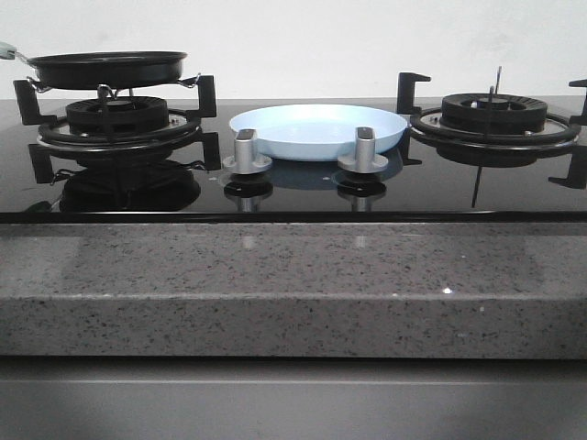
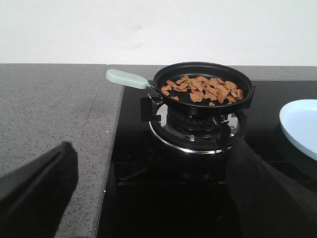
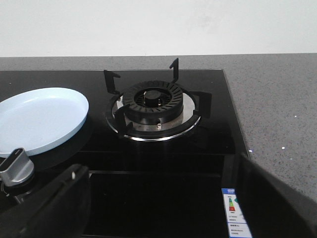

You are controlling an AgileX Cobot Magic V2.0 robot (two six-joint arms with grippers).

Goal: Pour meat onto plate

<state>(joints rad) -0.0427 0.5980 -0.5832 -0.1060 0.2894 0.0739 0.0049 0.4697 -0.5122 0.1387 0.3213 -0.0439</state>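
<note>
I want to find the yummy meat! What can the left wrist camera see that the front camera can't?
Only the left wrist view shows the meat, a loose pile of reddish-brown pieces inside the black frying pan, because it looks down into the pan. It also shows the left gripper's open black fingers.

Only the front view shows the two silver knobs, the right burner and the whole plate.

Both show the pan on the left burner, its pale green handle and the empty pale blue plate.
</note>
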